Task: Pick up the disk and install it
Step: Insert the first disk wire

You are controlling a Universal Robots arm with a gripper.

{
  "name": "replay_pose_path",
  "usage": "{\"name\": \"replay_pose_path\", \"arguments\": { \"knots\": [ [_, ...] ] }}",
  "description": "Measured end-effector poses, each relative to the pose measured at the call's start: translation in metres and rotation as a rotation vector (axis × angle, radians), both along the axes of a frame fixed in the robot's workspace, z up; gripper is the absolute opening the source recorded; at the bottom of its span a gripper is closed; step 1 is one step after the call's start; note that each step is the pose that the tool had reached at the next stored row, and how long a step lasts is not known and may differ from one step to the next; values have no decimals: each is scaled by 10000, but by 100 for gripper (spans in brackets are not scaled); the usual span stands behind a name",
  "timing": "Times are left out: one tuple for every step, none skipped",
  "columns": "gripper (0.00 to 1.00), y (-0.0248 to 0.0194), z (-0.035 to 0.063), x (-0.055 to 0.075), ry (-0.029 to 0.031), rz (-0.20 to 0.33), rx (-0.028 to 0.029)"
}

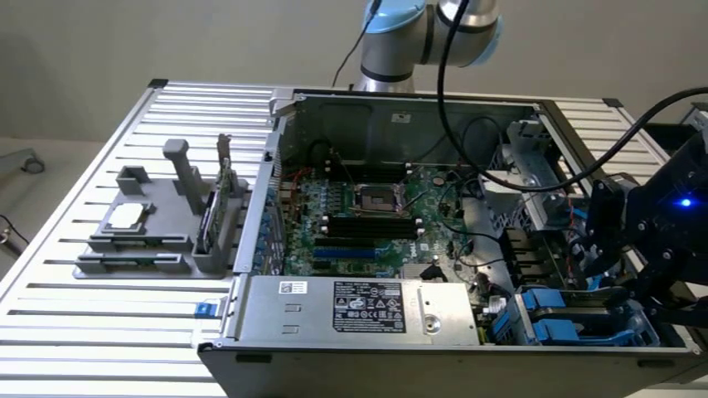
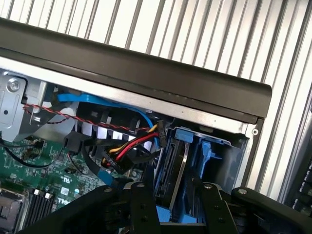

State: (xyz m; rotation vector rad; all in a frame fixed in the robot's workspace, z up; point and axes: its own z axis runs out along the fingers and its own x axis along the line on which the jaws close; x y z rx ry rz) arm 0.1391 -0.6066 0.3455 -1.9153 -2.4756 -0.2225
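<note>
Disk (image 2: 173, 165) and setting, from the exterior view's left: grey fixture (image 1: 144, 240) on the slatted table (image 1: 66, 332); open computer case (image 1: 409, 124) with motherboard (image 1: 366, 215) exposed; rightmost, the disk stands on edge in the blue drive bay (image 2: 233, 163) at the case's corner, gripper (image 2: 173, 185) clamped across it.

A slatted aluminium table (image 1: 111, 332) carries an open computer case (image 1: 443, 356), which takes up its middle and the exterior view's right side. Inside the case lie a green motherboard (image 1: 366, 215) and, against the near wall, a silver power supply (image 1: 354, 307) with a black label. Red, yellow and black wires (image 2: 134, 146) and a blue cable (image 2: 97, 99) run along the case's end wall at the exterior view's right. Towards the table's edge at the exterior view's left stands a grey fixture (image 1: 144, 240) holding a small square chip (image 1: 125, 217) and an upright card (image 1: 225, 199).
</note>
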Motion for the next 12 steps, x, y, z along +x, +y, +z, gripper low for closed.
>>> {"name": "replay_pose_path", "arguments": {
  "knots": [
    [39, 4, -4, 9, 0, -3, 62],
    [39, 8, -6, 19, 0, -8, 108],
    [39, 11, -9, 30, 0, -16, 139],
    [39, 16, -12, 41, 0, -26, 168],
    [39, 19, -15, 53, 0, -35, 193],
    [39, 23, -19, 64, 0, -46, 212],
    [39, 27, -23, 75, 1, -57, 225],
    [39, 32, -28, 86, 3, -67, 237],
    [39, 37, -34, 95, 6, -74, 245],
    [39, 42, -39, 103, 12, -78, 248],
    [39, 49, -43, 108, 22, -80, 248],
    [39, 55, -47, 114, 34, -82, 247]
  ]
}}
